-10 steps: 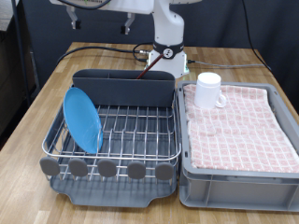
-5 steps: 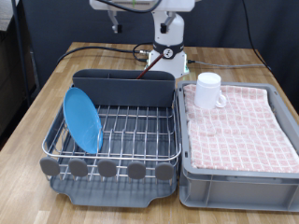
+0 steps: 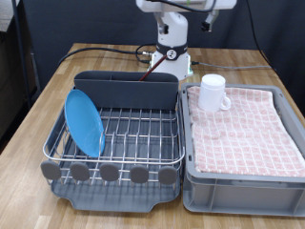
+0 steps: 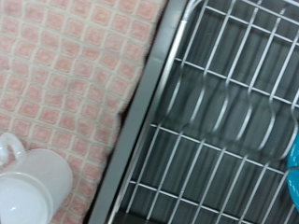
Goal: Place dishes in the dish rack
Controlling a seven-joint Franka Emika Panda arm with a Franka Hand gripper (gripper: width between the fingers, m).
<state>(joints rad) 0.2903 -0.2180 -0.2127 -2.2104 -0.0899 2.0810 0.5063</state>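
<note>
So the gripper itself is showing up only in the exterior view right now. The exterior view is catching the gripper (image 3: 186, 8) hanging at the exterior view's top, and the wrist view is showing no fingers at all, but the claw is spread wide open, and nothing is visibly sitting between its fingers.

The wrist camera is looking straight down over the seam where the grey bin (image 3: 246, 183) is sitting just beside the dish rack (image 3: 114, 162), with the mug (image 4: 28, 191) peeking in at the edge of the picture.

What could go wrong, I reckon: the white mug (image 3: 213, 93) is standing on the soft pink checked cloth (image 3: 243, 124), so a grab that's off-centre could be tipping it or dragging the cloth along. The rack's wires are open too, so a mug set down crooked could be wobbling.

The blue plate (image 3: 84, 120) is already standing on edge in the rack, at the exterior view's left. The mug is at the bin's far corner, well below the arm. No spoon that I can make out.
</note>
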